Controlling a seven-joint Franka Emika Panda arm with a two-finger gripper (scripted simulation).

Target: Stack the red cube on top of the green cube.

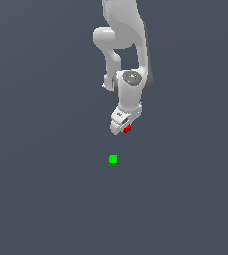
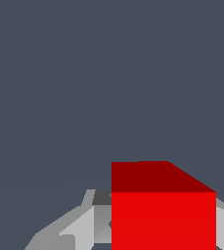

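Observation:
The red cube sits between the fingers of my white gripper, which is shut on it. In the wrist view the red cube fills the space close to the camera, with grey fingers showing against both of its sides. The green cube rests on the flat grey floor, apart from the gripper, nearer the exterior view's lower edge and slightly toward its left. The green cube does not show in the wrist view.
The white arm reaches in from the top of the exterior view. The plain dark grey floor spreads all around, and no other objects show.

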